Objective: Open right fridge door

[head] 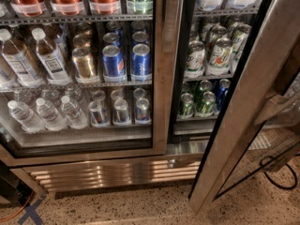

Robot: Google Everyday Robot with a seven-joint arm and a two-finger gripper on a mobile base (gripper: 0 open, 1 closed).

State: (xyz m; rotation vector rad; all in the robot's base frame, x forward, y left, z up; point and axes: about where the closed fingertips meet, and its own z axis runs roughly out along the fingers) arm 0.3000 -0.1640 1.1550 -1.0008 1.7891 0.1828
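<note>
While the door (243,107) stands ajar, slanting one to seven o'clock, the gripper's out of view, likely three o'clock; grip: cannot tell.

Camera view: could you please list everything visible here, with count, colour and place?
right fridge door: one, steel-framed glass, swung open at right.
left fridge door: one, steel-framed glass, shut.
blue cans: at least two, middle shelf behind the left fridge door.
gold cans: several, left of the blue cans.
water bottles: several, clear, bottom shelf at left.
silver cans: three in front, bottom shelf.
green-and-white cans: several, open right compartment.
vent grille: one, steel, below the doors.
black cable: one, on the floor at right.
claw: not in view.
</note>
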